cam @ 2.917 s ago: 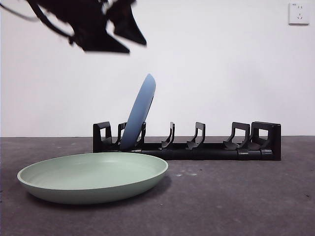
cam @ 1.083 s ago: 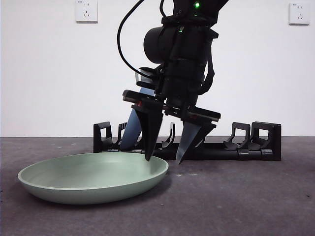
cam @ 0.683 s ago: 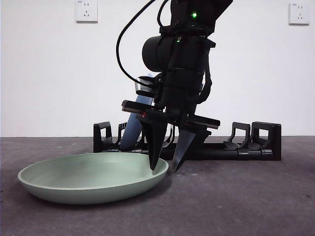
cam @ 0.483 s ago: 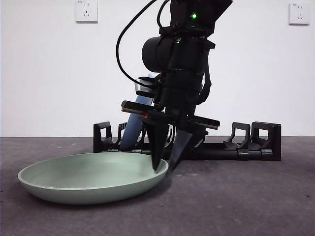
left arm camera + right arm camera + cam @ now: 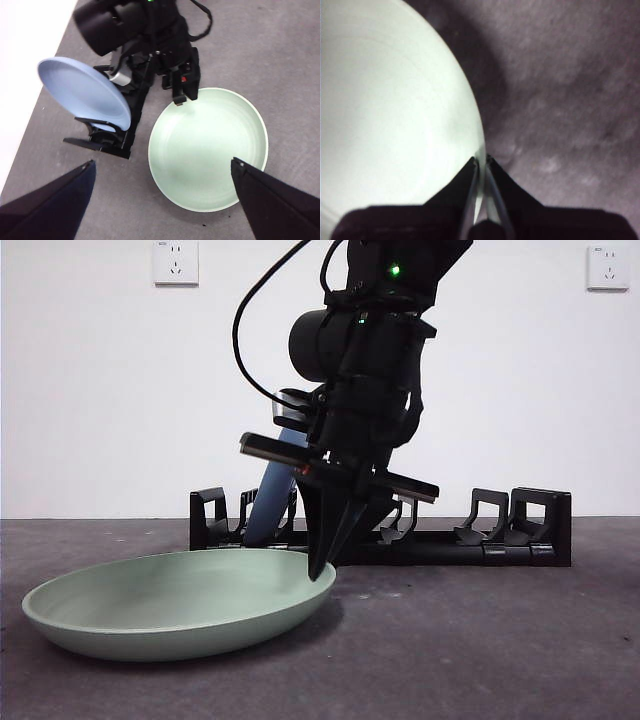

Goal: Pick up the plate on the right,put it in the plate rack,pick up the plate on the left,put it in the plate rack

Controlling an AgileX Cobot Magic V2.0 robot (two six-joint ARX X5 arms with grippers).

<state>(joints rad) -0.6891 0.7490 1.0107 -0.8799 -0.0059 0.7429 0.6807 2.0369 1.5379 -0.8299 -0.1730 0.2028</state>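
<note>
Now right pincer (image 5: 320, 568) clenched on right edge of green plate (image 5: 170, 605), rim between both jaws. Plate lies flat on tabletop (image 5: 480, 640), near and left of plate rack (image 5: 440, 530). Blue plate (image 5: 85, 92) stands in rack's left slot. Free slots lie far and right of grip. Left pincer (image 5: 165, 200) open, high above.

Plates, two: one green plate (image 5: 180, 605) lying on the table (image 5: 480, 640); one blue plate (image 5: 82, 92) standing in the rack. Plate rack (image 5: 500, 530), one. Grippers, two: the right gripper (image 5: 322, 565) closed on the green plate's rim, the left gripper (image 5: 160, 200) spread wide, holding nothing. Wall sockets (image 5: 176, 262), two, both on the white wall behind.
</note>
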